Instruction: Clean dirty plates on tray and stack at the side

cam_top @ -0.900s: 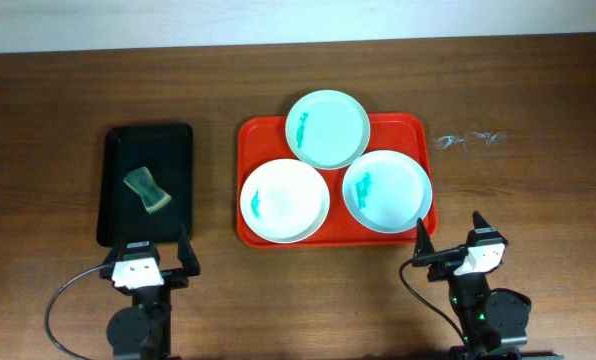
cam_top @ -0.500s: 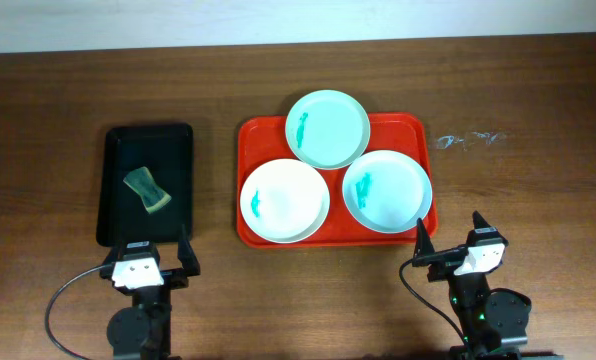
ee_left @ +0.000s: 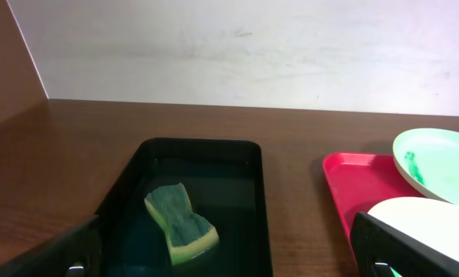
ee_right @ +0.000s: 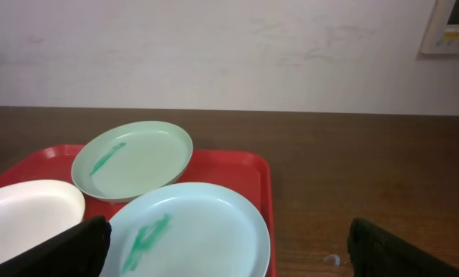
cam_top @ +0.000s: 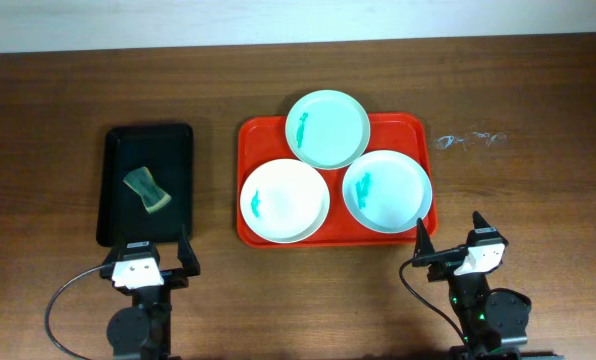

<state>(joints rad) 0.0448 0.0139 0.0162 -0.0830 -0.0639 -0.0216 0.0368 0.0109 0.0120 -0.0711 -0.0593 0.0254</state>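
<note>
The red tray (cam_top: 410,126) lies at the table's centre and bears three plates with teal smears: pale mint (cam_top: 327,128) at the back, white (cam_top: 284,200) front left, light blue (cam_top: 386,190) front right. My left gripper (cam_top: 147,254) is open and empty near the front edge, just before the black tray. My right gripper (cam_top: 450,240) is open and empty, just off the red tray's front right corner. The right wrist view shows the mint plate (ee_right: 133,160), the light blue plate (ee_right: 187,231) and the white plate (ee_right: 25,208) ahead of its fingers.
A black tray (cam_top: 117,160) at the left holds a green and yellow sponge (cam_top: 148,190), also seen in the left wrist view (ee_left: 180,221). A small clear wet smear (cam_top: 468,139) lies right of the red tray. A wall stands behind the table.
</note>
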